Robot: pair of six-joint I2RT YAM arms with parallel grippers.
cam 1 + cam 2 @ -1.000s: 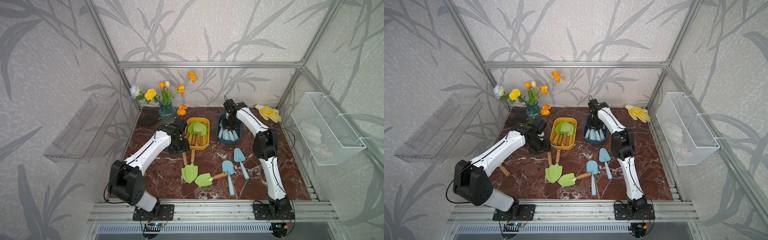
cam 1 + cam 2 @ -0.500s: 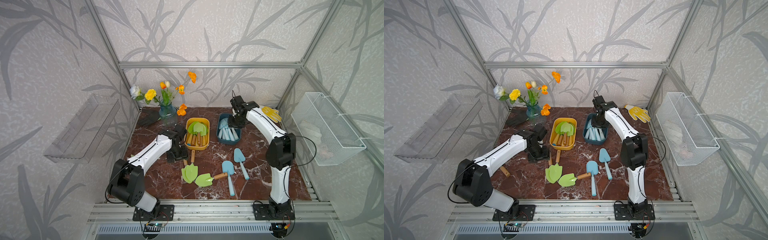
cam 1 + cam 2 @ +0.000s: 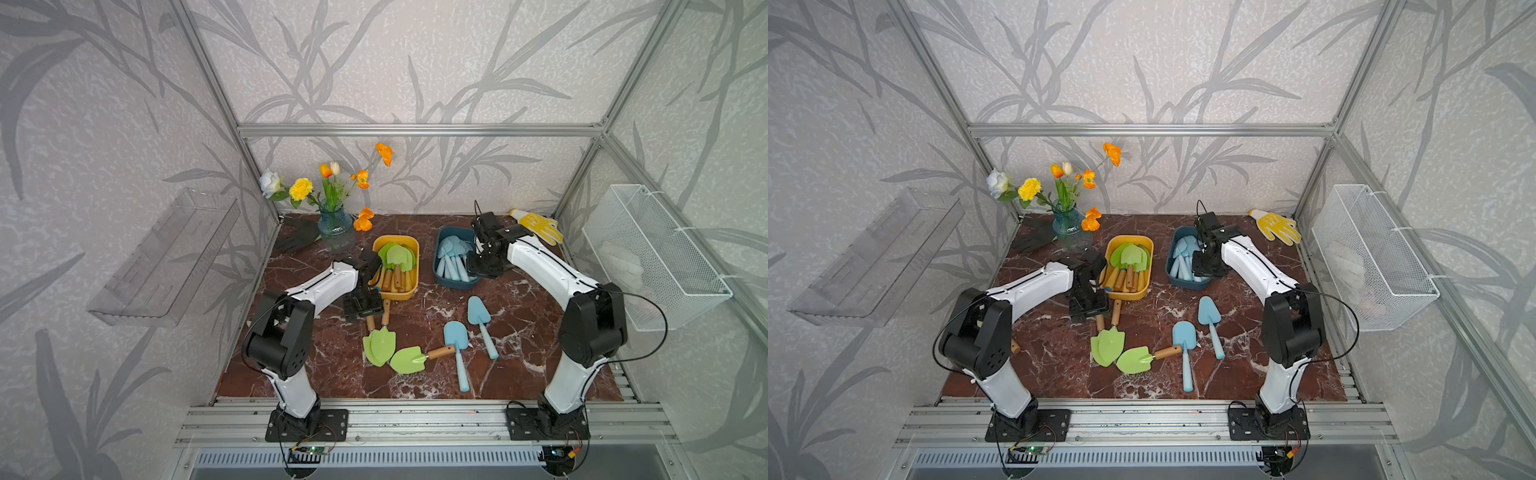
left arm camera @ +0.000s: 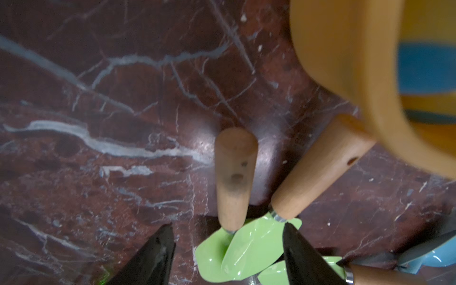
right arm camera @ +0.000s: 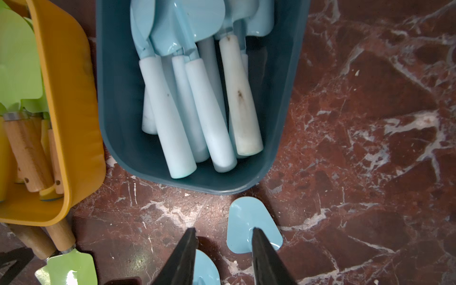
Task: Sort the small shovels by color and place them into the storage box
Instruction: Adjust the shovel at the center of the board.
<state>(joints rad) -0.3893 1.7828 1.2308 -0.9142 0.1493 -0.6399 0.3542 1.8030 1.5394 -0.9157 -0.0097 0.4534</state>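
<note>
1. Base: red-brown veined marble tabletop (image 3: 540,332); all work is laid out on it, between the two arms.
2. The yellow plastic storage box (image 3: 398,296) is loaded with lime-green shovels. The dark blue plastic storage box (image 3: 453,284), just beside it, is loaded with pale blue ones. Sorting is judged well along.
3. Five shovels are left loose in front of the boxes: two overlapped lime-green wooden-handled shovels (image 3: 380,343), a third green shovel (image 3: 409,359) beside them, and two pale blue plastic shovels (image 3: 456,334) nearer the right arm.
4. The left gripper (image 3: 363,307) is held low over the overlapped pair's handles, just in front of the yellow box; jaws spread, nothing clamped. The right gripper (image 5: 223,232) is placed by the blue box's near wall; jaws parted and empty, blue blades seen below them.
5. Key relation: one tan wooden handle (image 4: 233,177) is centred under the left jaws' gap. Its long axis runs from blade toward the yellow box, so across the closing line. The pick is judged to belong to the left arm, which is nearer.
6. The second handle (image 4: 318,167) is slanted, its metal collar (image 4: 277,217) just beside one fingertip (image 4: 301,254); a nudge or double pick-up is judged possible.
</note>
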